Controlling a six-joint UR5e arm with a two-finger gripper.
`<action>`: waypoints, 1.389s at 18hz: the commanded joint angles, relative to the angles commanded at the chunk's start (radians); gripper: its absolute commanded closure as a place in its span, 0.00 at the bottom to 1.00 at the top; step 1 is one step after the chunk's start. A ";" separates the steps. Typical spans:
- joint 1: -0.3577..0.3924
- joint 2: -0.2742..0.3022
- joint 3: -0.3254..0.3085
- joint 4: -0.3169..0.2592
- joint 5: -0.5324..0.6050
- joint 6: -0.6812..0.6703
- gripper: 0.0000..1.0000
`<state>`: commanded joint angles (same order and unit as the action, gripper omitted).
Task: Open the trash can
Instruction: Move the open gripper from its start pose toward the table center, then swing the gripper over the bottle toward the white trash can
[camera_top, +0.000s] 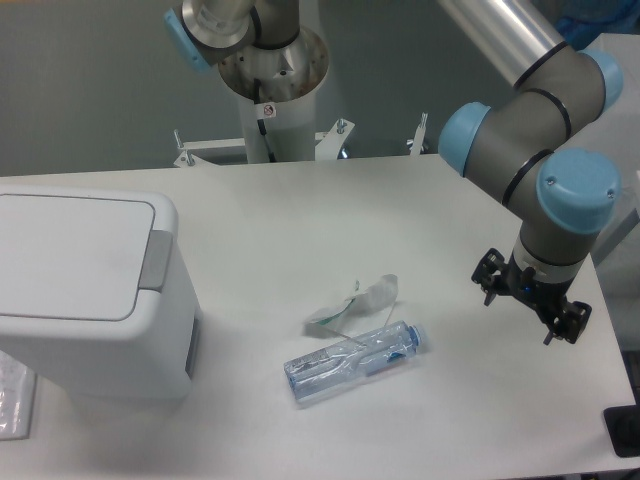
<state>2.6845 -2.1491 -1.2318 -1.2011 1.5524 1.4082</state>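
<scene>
- Your trash can (90, 290) sat at the left edge of the table (300, 210), its flat white lid (70, 255) down and the grey push-button strip (155, 262) along the lid's right side.
- Right of the trash can you had a crushed clear plastic bottle (355, 362) lying on its side, with a crumpled clear wrapper (352, 302) just behind it.
- Your gripper (530, 308) hung far right of the trash can, well apart from it, fingers spread with nothing between them.
</scene>
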 joint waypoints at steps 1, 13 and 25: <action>0.000 0.000 0.000 -0.002 -0.003 0.000 0.00; 0.011 0.031 -0.086 0.096 -0.329 -0.226 0.00; -0.107 0.221 -0.183 0.169 -0.526 -0.647 0.00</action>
<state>2.5773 -1.9283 -1.4145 -1.0324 1.0264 0.7614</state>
